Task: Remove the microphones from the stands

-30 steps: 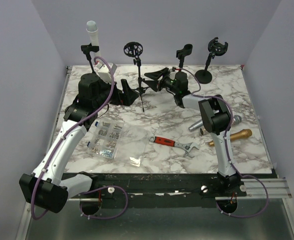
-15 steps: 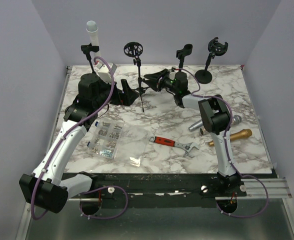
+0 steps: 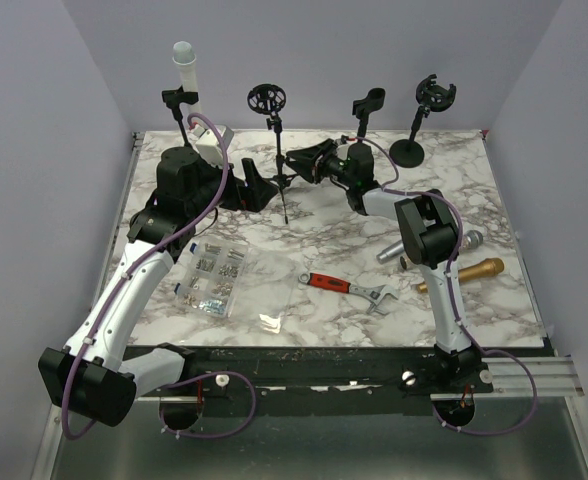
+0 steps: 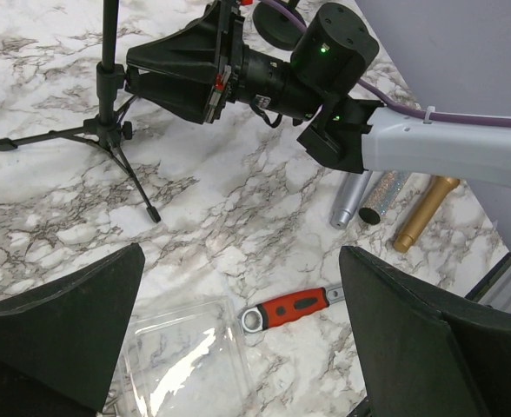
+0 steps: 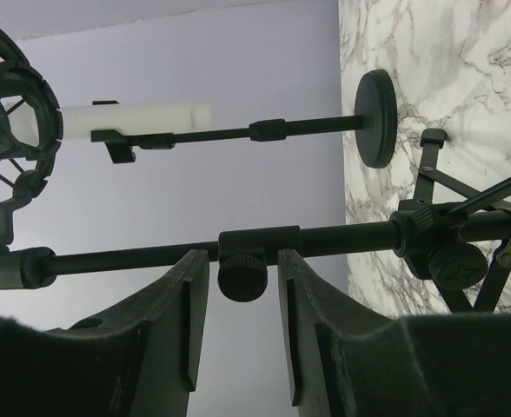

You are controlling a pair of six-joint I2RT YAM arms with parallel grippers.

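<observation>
A white microphone [image 3: 184,62] sits in the clip of the far-left stand [image 3: 178,100] at the back; it also shows in the right wrist view [image 5: 125,120]. My right gripper [image 3: 298,160] is open, its jaws straddling the black knob [image 5: 242,276] on the pole of the tripod stand [image 3: 277,140], with a thin gap on each side. My left gripper [image 3: 258,188] is wide open and empty, well above the table just left of the tripod's legs [image 4: 108,139]. In the left wrist view the wrench and the clear box show between the jaws.
A silver microphone [image 3: 466,242] and a gold one [image 3: 462,272] lie at the right. A red-handled wrench [image 3: 349,288] lies mid-table, a clear box of screws [image 3: 214,275] at the left. Two more empty stands [image 3: 367,103] [image 3: 429,95] stand at the back.
My right gripper has crept slightly left, closer around the tripod stand's pole. The left arm has not moved.
</observation>
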